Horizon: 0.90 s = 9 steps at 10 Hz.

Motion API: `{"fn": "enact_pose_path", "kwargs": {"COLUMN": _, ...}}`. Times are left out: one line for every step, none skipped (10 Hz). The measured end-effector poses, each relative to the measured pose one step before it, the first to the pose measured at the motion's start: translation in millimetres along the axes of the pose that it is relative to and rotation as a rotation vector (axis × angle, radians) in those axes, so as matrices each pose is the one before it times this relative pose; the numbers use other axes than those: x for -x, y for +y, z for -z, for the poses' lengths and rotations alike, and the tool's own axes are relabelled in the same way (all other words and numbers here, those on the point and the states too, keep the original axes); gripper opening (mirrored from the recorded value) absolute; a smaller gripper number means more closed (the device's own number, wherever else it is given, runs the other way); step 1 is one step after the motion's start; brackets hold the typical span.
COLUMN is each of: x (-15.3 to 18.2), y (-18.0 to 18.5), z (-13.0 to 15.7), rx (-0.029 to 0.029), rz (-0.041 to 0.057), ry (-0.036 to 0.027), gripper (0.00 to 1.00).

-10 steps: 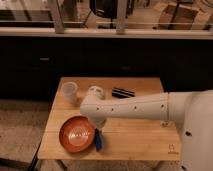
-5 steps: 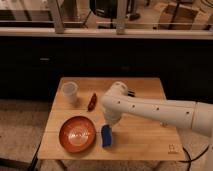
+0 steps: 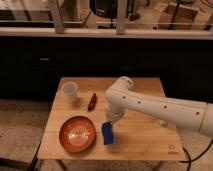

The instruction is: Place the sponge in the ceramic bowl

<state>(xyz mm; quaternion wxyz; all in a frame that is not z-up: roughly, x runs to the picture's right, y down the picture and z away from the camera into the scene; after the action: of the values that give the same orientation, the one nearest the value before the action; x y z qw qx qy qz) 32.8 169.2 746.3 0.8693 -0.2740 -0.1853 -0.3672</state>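
The blue sponge (image 3: pixel 107 133) hangs on end just right of the ceramic bowl (image 3: pixel 77 133), low over the wooden table (image 3: pixel 145 137). My gripper (image 3: pixel 111 122) points down from the white arm (image 3: pixel 155 107) and is shut on the sponge's top. The orange-red bowl sits at the table's front left with nothing in it. The sponge's left edge is close to the bowl's rim but outside it.
A translucent white cup (image 3: pixel 69 91) stands at the back left of the table. A slim dark red object (image 3: pixel 92 101) lies between the cup and my arm. Behind the table runs a dark counter front (image 3: pixel 100 60). The floor drops away at the table's left and front edges.
The arm has swung right and up from over the bowl's edge, uncovering the red object. The sponge moved with the gripper slightly up and right, away from the bowl.
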Motion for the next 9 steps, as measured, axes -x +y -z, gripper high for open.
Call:
{"fn": "enact_pose_path", "kwargs": {"x": 0.17, "y": -2.99, "z": 6.62, "rx": 0.00127, "rz": 0.01176, "ry": 0.00184, "gripper": 0.01}}
{"fn": "enact_pose_path", "kwargs": {"x": -1.22, "y": -1.84, "z": 6.24, "rx": 0.0054, "rz": 0.00771, "ry": 0.00245, "gripper": 0.01}}
{"fn": "enact_pose_path", "kwargs": {"x": -3.82, "y": 0.66, "z": 14.78, "rx": -0.00386, "rz": 0.00674, "ry": 0.00037, "gripper": 0.01}}
{"fn": "enact_pose_path", "kwargs": {"x": -1.86, "y": 0.66, "z": 15.88, "rx": -0.0099, "rz": 0.00691, "ry": -0.00023, "gripper": 0.01}}
{"fn": "enact_pose_path", "kwargs": {"x": -0.77, "y": 0.14, "z": 14.91, "rx": -0.01911, "rz": 0.00741, "ry": -0.00728, "gripper": 0.01}}
{"fn": "enact_pose_path", "kwargs": {"x": -0.84, "y": -0.09, "z": 12.75, "rx": -0.0207, "rz": 0.00717, "ry": -0.00548, "gripper": 0.01}}
{"fn": "enact_pose_path", "kwargs": {"x": -0.65, "y": -0.03, "z": 20.58, "rx": -0.03204, "rz": 0.01249, "ry": -0.00969, "gripper": 0.01}}
{"fn": "enact_pose_path", "kwargs": {"x": -0.11, "y": -0.04, "z": 11.31, "rx": -0.02244, "rz": 0.00621, "ry": -0.01286, "gripper": 0.01}}
{"fn": "enact_pose_path", "kwargs": {"x": 0.22, "y": -0.37, "z": 8.46, "rx": -0.02759, "rz": 0.0106, "ry": -0.02092, "gripper": 0.01}}
